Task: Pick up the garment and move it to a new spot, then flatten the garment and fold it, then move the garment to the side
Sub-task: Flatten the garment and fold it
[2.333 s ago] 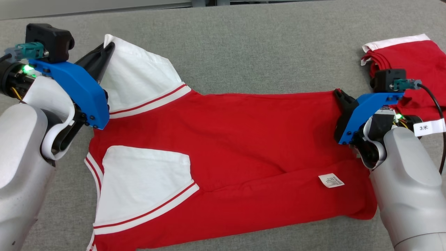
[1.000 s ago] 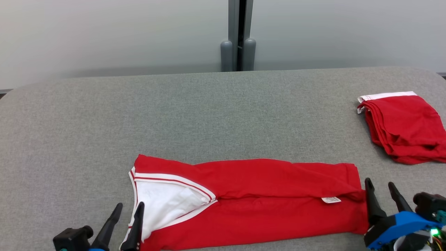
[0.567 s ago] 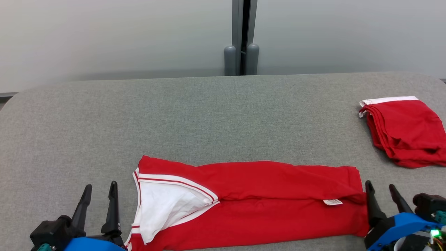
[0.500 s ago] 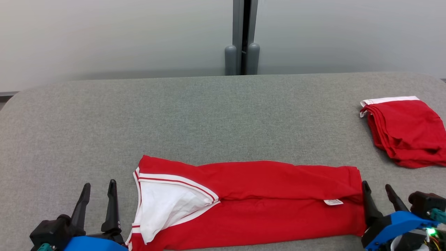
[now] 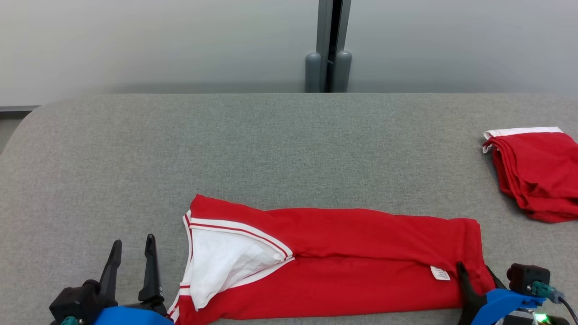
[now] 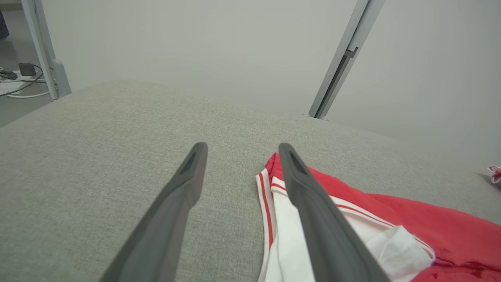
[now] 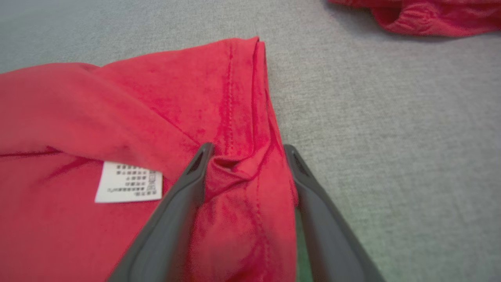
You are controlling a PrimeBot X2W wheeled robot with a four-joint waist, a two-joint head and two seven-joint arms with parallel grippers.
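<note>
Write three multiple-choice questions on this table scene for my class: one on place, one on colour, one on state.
1. Where on the table does the small folded pile lie? A far left; B right side; C centre.
2. What colour is the long garment's sleeve panel? A blue; B black; C white.
3. How is the left gripper? A open, holding nothing; B shut on cloth; C shut on a label.
Answers: B, it lies at the right edge; C, the panel is white; A, its fingers stand apart, nothing between.

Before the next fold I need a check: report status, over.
Left jaws open beside garment, white end. Right jaws open, astride its hem. Garment folded lengthwise. Other red pile apart, right.
</note>
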